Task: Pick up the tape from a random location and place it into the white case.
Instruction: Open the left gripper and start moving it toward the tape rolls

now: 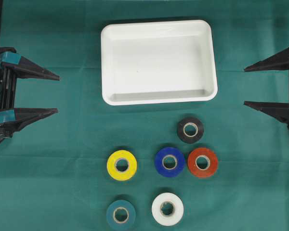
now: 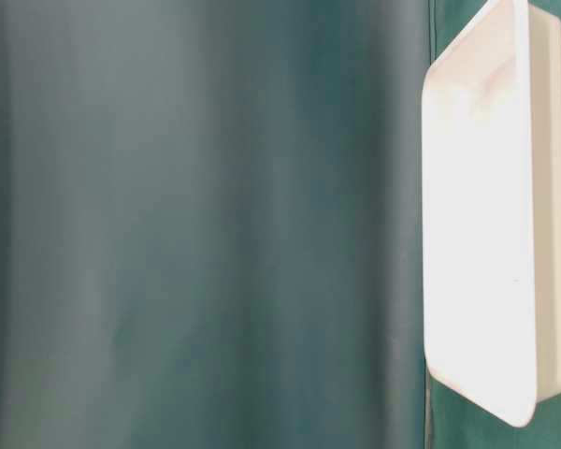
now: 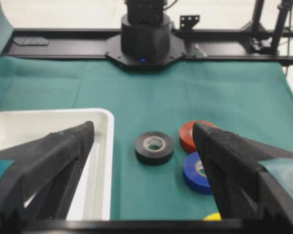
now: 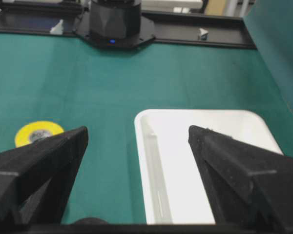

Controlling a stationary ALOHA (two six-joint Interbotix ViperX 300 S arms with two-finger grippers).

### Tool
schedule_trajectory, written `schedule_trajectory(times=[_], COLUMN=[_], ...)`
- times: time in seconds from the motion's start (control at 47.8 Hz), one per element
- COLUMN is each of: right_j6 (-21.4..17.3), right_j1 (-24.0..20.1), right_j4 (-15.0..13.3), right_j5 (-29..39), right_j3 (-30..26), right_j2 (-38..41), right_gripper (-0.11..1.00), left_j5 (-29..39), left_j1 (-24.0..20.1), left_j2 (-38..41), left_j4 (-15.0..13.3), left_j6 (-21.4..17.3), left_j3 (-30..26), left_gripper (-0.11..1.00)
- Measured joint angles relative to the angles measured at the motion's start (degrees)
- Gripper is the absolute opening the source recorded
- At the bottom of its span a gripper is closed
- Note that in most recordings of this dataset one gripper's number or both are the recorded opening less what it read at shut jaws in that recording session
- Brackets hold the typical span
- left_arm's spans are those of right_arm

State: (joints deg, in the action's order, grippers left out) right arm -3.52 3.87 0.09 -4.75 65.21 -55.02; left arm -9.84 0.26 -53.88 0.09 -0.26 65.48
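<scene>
The white case (image 1: 156,62) lies empty at the upper middle of the green cloth; the table-level view shows the case (image 2: 477,234) from its side. Below it lie several tape rolls: black (image 1: 181,130), blue (image 1: 160,162), orange-red (image 1: 212,163), yellow (image 1: 112,166), teal (image 1: 111,215) and white (image 1: 158,210). My left gripper (image 1: 58,94) stands open at the left edge, far from all of them. My right gripper (image 1: 244,86) stands open at the right edge. The left wrist view looks between the open left gripper (image 3: 142,127) at the black roll (image 3: 154,155). The right gripper (image 4: 137,128) frames the case (image 4: 176,161).
The orange-red roll (image 3: 186,136), the blue roll (image 3: 191,173) and the case rim (image 3: 103,146) show in the left wrist view. The yellow roll (image 4: 27,134) shows in the right wrist view. Blue and orange-red rolls lie almost touching. Each arm's black base stands at the cloth's far edge.
</scene>
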Motion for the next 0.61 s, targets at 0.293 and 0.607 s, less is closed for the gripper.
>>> schedule_trajectory(times=[0.293, 0.607], right_j6=[0.0, 0.0], right_j1=[0.0, 0.0], right_j4=[0.0, 0.0], right_j5=[0.0, 0.09], right_j3=[-0.26, -0.26], right_j2=[0.0, 0.0], right_gripper=[0.91, 0.91], left_j5=[0.53, 1.67], left_j1=[8.26, 13.97], left_j2=[0.0, 0.0], left_j4=[0.0, 0.0], left_j6=[0.35, 0.35], left_j3=[0.0, -0.09], left_gripper=[0.98, 0.98])
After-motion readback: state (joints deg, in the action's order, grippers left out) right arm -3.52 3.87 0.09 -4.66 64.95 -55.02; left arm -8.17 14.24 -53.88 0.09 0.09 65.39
